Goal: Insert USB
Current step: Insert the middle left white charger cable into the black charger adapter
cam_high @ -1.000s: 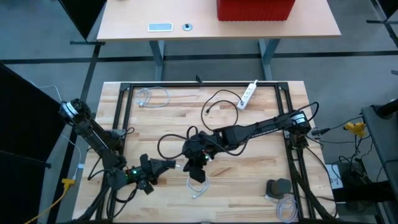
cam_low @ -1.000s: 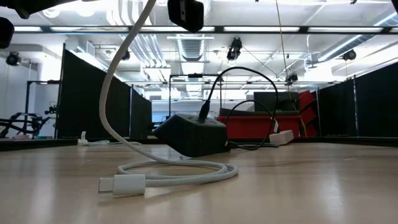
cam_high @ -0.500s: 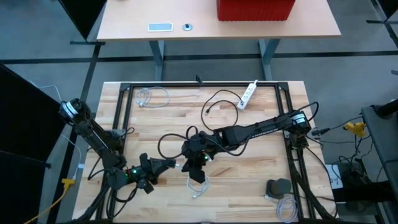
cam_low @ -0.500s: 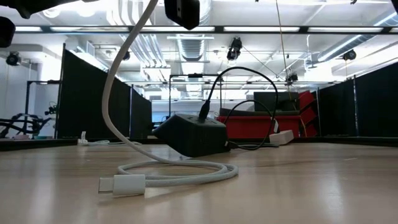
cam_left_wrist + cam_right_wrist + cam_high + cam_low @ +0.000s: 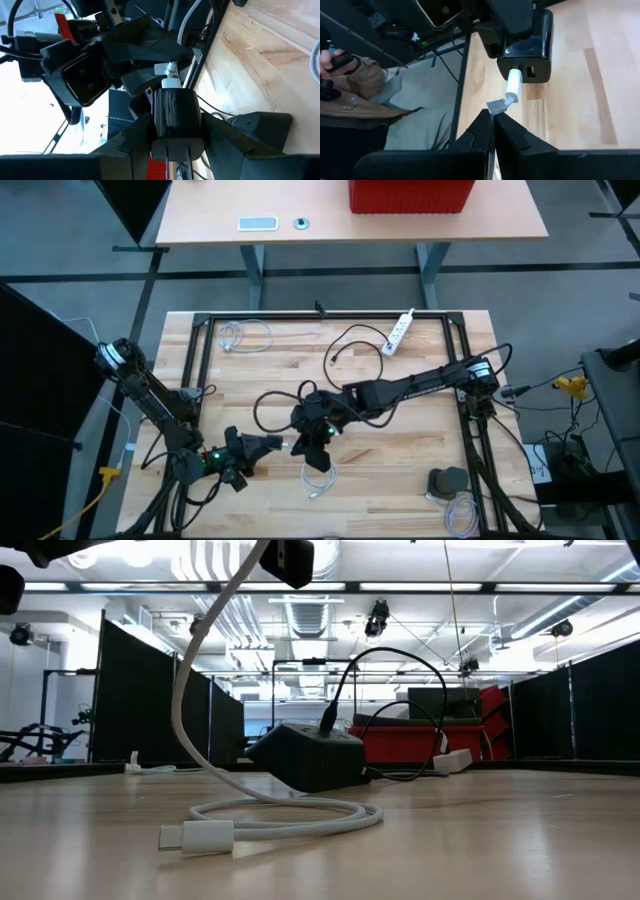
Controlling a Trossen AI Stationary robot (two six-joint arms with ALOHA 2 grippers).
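The big wooden table [image 5: 400, 470] fills most of the high view, with a black metal frame [image 5: 330, 315] around its edge. Past it stands a second, lighter table [image 5: 200, 210] with a red box [image 5: 410, 194] on top.

The right arm [image 5: 420, 388] reaches across the table toward the middle. The left arm [image 5: 150, 400] comes in from the other side and bends low near the front edge.

A black box [image 5: 305, 755] sits on the wood with a black cable [image 5: 385, 665] looping up from it. At the far side lies a white power strip [image 5: 400, 330]. A small coil of pale cord [image 5: 232, 335] lies in the far left corner.

The left gripper [image 5: 268, 444] holds a black charger block [image 5: 176, 112] between its two fingers, squeezing it from both sides. The block hangs in the air above the table, near the middle front.

The right gripper [image 5: 492, 117] is pressed tight together, and it pinches the white USB cable [image 5: 200, 690] right behind the plug. The white USB plug [image 5: 513, 85] has its tip in the port of the charger block. The rest of the white cable hangs down and curls in a loop on the table, and its other end [image 5: 197, 836] lies flat on the wood.

In the right wrist view, a person's sleeve [image 5: 355, 95] in brown cloth shows beyond the table edge.
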